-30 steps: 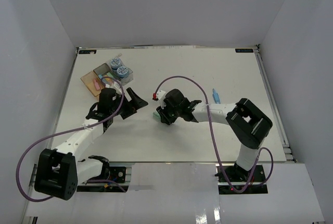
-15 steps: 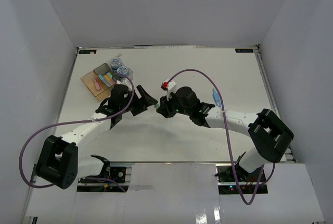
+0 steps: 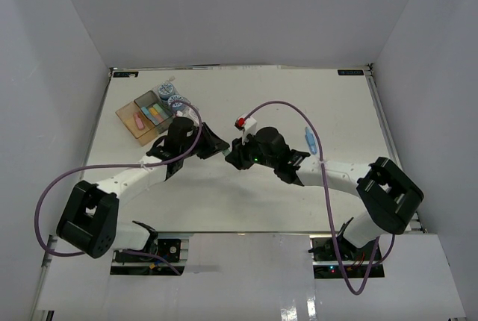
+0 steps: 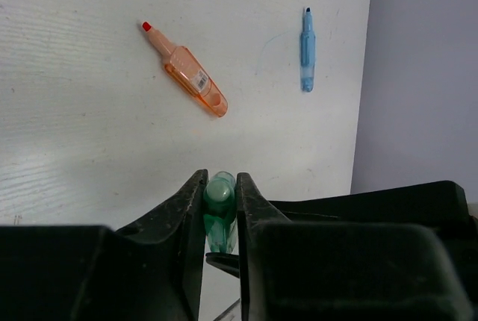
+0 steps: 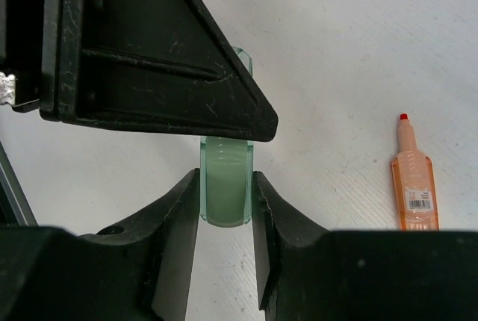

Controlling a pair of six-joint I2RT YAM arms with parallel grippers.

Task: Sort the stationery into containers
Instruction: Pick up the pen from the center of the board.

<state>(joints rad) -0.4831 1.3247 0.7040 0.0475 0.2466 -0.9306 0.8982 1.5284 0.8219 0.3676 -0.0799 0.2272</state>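
- Fingers hide much of the green stick; its ends are hard to see.
- Left gripper is squeezed tight on one end of the stick.
- Right gripper grips it too, over the middle of the table, right of the bins.

Jaws of right gripper pinch a green marker.

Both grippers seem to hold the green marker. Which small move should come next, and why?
Probably the right gripper should open. It and the left gripper both clamp the green marker, and the left one is nearer the bins, so it seems meant to carry the marker there.
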